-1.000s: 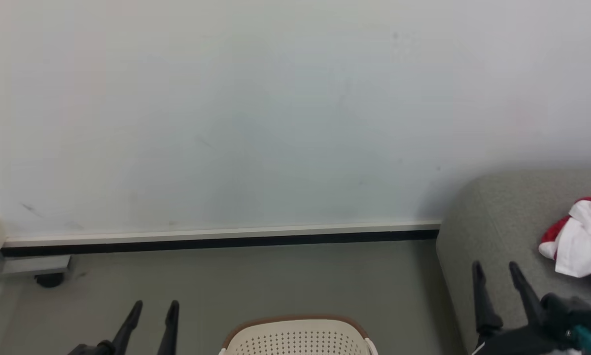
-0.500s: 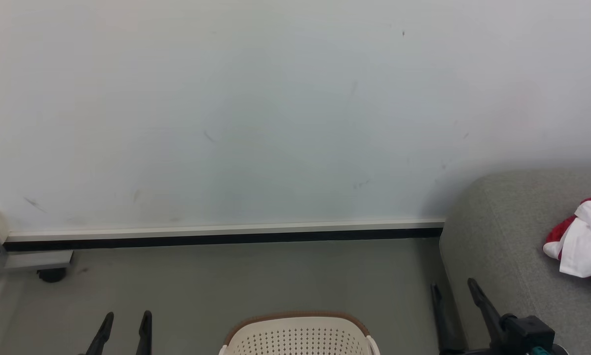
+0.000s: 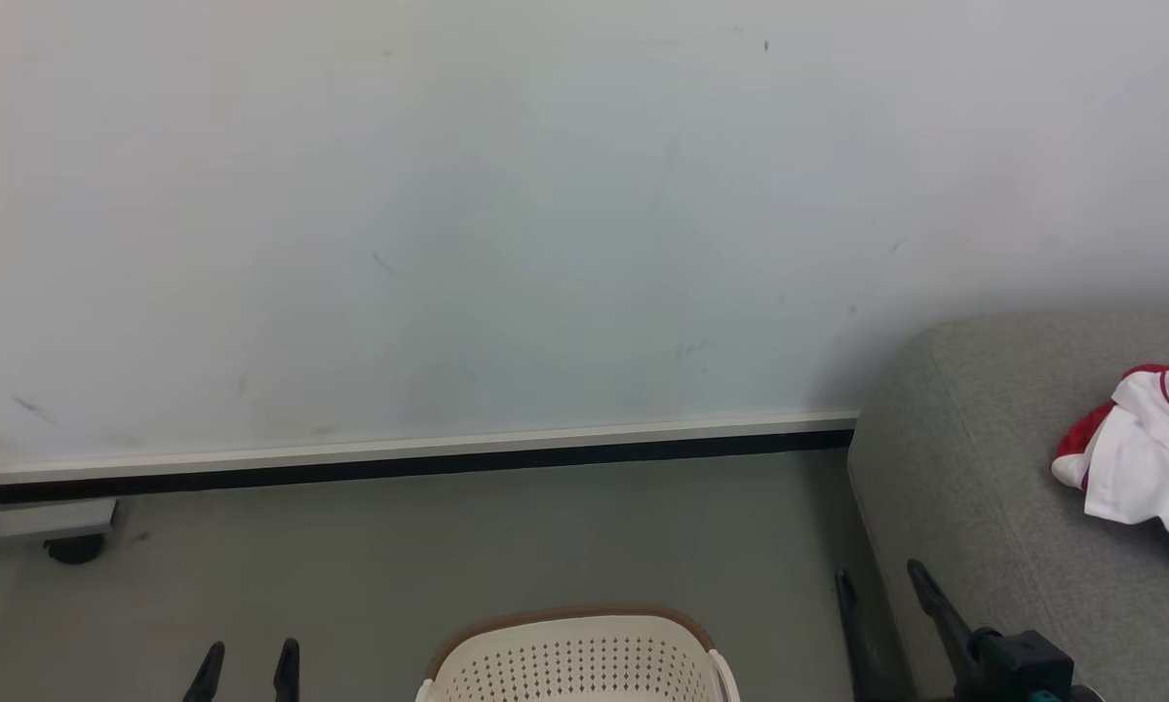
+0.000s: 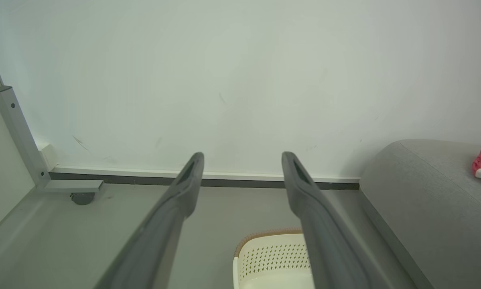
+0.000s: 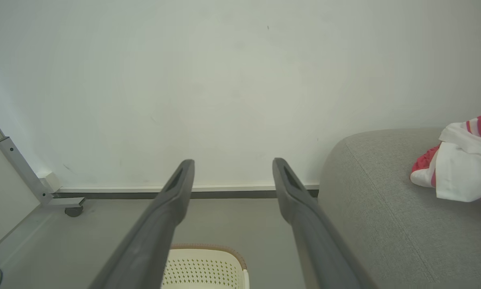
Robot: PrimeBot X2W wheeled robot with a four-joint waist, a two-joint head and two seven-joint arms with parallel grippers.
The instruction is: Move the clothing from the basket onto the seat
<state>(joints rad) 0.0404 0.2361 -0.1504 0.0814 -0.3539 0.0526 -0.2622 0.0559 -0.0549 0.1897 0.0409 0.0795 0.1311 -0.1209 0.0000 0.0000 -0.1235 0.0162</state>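
Left pincer [image 3: 251,665]: two dark fingers spread apart, nothing between them, held over the floor [image 3: 448,546].
Right pincer [image 3: 878,590]: fingers likewise parted and bare, at the near corner of the seat [image 3: 974,468].
Basket [image 3: 574,663]: cream, perforated, brown-rimmed. It stands on the floor between the two pincers, touching neither; its inside is partly in sight.
Clothing [image 3: 1140,458]: red-and-white bundle lying on the grey seat, ahead and to the right of the right pincer, well apart from it.
Wall [image 3: 545,214]: pale, ahead of both pincers.
Caster [image 3: 74,550]: dark, ahead and left of the left pincer.
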